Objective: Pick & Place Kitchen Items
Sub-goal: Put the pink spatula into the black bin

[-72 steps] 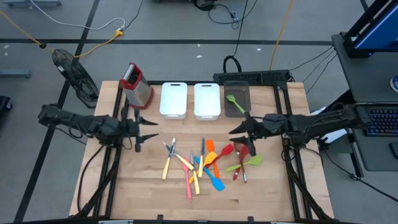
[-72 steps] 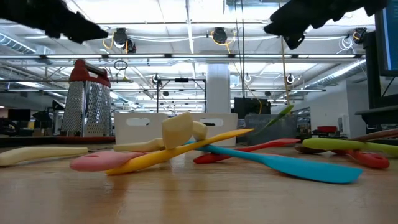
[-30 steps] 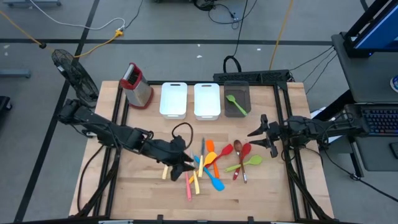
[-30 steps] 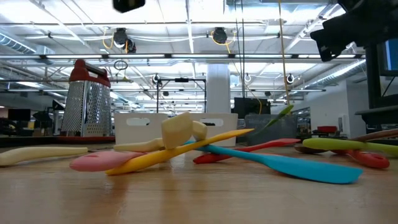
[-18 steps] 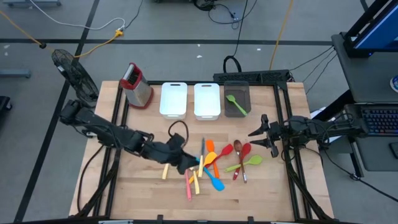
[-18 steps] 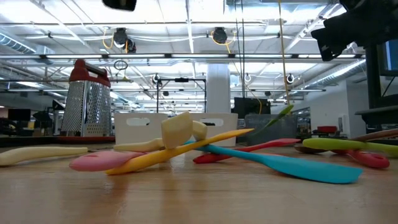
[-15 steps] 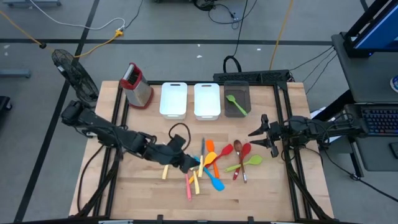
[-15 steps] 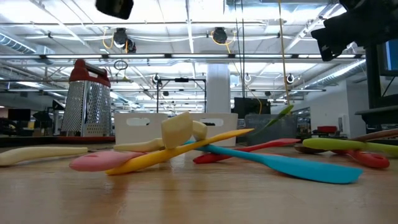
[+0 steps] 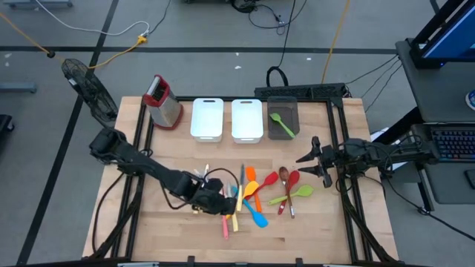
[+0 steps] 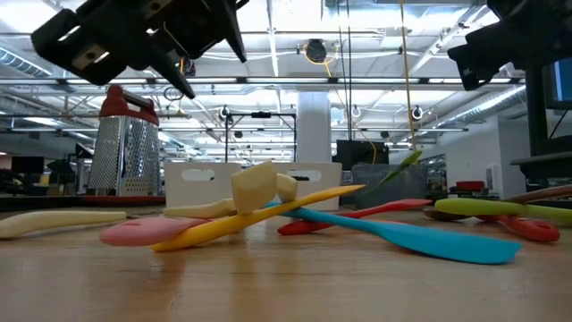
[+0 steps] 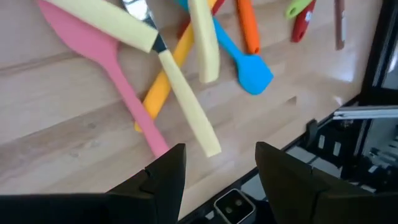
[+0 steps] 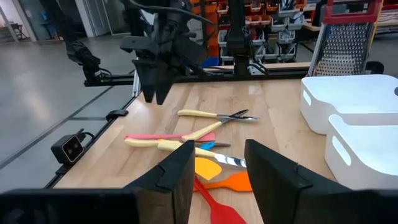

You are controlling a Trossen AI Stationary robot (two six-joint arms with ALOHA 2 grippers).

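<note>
My left gripper [image 11: 214, 165] hangs over the near side of the utensil pile, its fingers about half open and empty, so that a handle can pass between them. Just ahead of it lie a pale yellow handle [image 11: 186, 106] and the pink spatula [image 11: 102, 56], crossed on the tabletop [image 11: 56, 130]; the blue spatula [image 11: 245, 62] is beyond them. My right gripper [image 9: 306, 159] waits beside the red and green spoons [image 9: 291, 187], fingers parted about a third of the way, holding nothing, clear of my reach.
</note>
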